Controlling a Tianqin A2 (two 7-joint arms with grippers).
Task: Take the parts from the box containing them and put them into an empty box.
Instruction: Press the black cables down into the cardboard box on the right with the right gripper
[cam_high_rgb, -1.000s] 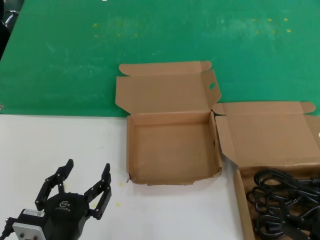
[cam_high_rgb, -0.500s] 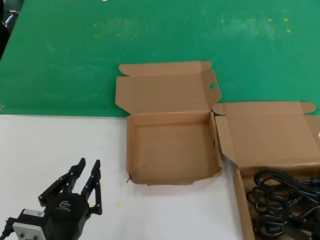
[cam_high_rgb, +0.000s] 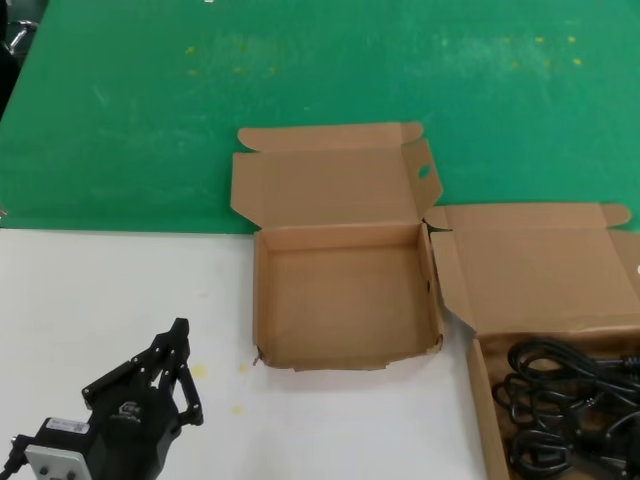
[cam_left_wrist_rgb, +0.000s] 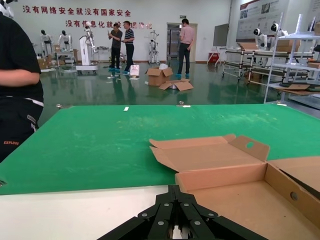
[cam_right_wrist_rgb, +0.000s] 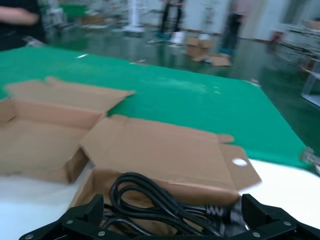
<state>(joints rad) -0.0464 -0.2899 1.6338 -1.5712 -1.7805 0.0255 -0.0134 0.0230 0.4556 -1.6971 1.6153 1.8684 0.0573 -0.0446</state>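
The left pincer (cam_high_rgb: 178, 345), at the lower left of the head view, hovers over the white desk (cam_high_rgb: 100, 290) with its fingers pressed together on nothing. The right pincer (cam_right_wrist_rgb: 170, 212) shows in its own wrist view, fingers spread wide above the black power cords (cam_right_wrist_rgb: 150, 200). At centre frame in the head view lies the empty box (cam_high_rgb: 345, 300), lid folded back onto the green mat (cam_high_rgb: 120, 110), an oval hole in the lid's side tab. Just beside it, at the lower right edge, the box containing the cords (cam_high_rgb: 530, 270) holds the looped cables (cam_high_rgb: 565, 400) with their plugs.
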